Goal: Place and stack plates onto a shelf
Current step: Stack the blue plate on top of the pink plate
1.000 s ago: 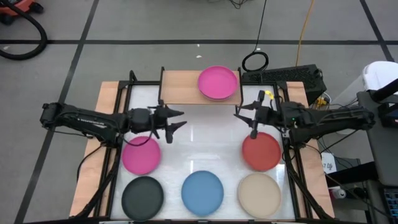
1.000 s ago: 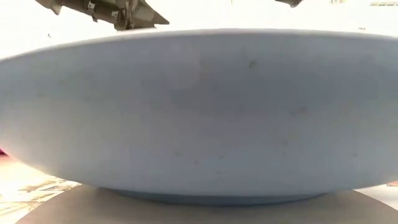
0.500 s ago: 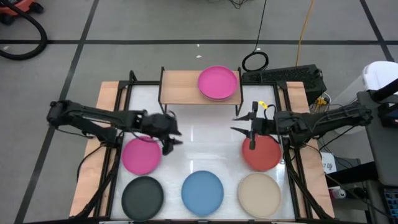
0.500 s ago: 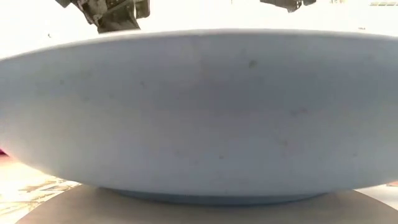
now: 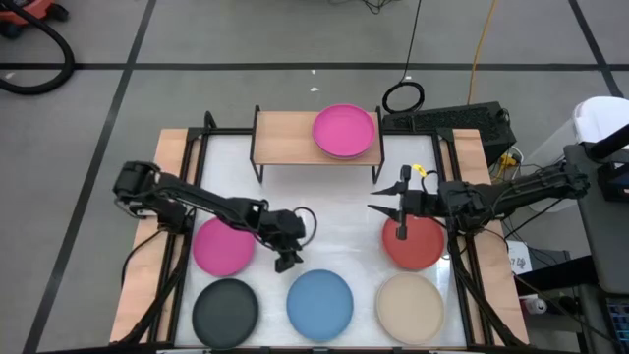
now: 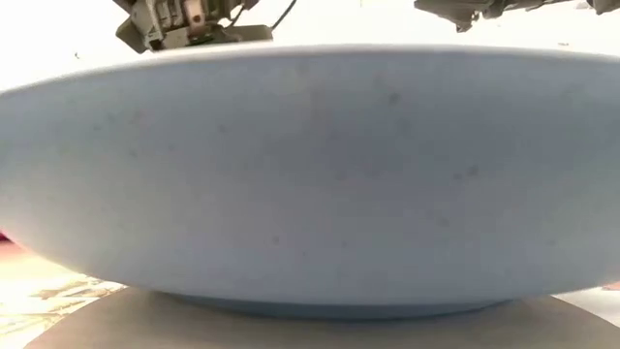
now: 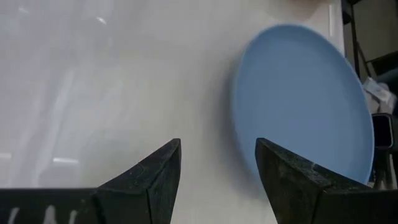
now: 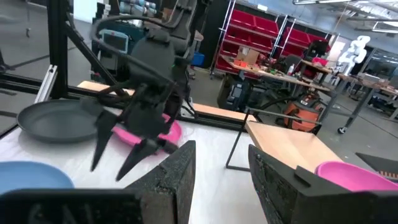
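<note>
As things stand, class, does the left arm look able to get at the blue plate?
Probably yes. The left gripper hangs open just beside the blue plate, and the bare table between them holds nothing in the way.

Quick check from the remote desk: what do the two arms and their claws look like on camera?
Both arms are dark, jointed and slim, with black cables looping alongside. The left claw and right claw each have two black, wedge-shaped fingers. The right arm carries a small yellow tag near its wrist.
</note>
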Controlling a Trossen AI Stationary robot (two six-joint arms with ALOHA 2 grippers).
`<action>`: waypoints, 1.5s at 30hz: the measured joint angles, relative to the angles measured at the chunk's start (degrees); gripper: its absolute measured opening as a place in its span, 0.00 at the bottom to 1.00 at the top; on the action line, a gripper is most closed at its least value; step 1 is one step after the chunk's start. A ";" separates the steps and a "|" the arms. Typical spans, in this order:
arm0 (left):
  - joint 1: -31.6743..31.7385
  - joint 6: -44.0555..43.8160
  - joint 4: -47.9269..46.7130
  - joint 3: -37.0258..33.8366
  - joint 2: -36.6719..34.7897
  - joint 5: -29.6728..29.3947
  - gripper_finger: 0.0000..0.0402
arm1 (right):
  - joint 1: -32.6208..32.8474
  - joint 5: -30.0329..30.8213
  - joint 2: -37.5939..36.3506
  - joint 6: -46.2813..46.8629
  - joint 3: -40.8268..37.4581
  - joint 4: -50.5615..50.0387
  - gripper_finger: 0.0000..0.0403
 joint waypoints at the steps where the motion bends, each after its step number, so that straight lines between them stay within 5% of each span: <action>1: -0.41 0.15 0.24 1.12 1.27 0.01 0.53 | 0.00 0.00 -0.21 0.00 0.00 -0.08 0.33; 13: -3.14 2.30 -2.10 10.14 12.43 3.94 0.53 | 1.65 0.00 -0.47 0.39 0.00 -0.04 0.33; 24: -3.38 1.87 -4.25 10.09 15.84 -0.53 0.52 | 3.42 0.07 -0.50 -0.23 0.00 1.30 0.33; 27: -3.49 5.33 -4.65 10.13 16.47 -0.85 0.44 | 3.43 0.09 -0.47 -0.40 0.00 1.29 0.33; 34: -2.42 5.47 -3.71 10.11 17.04 2.61 0.05 | 4.46 0.09 -0.46 0.04 0.00 1.61 0.33; 41: 3.12 11.08 -5.59 14.32 13.33 -0.58 0.02 | 5.78 -0.03 -2.12 -2.81 0.00 4.13 0.33; 45: 8.14 16.95 -15.18 21.65 9.64 -3.77 0.02 | 7.02 -0.04 -4.43 -5.14 0.00 5.09 0.33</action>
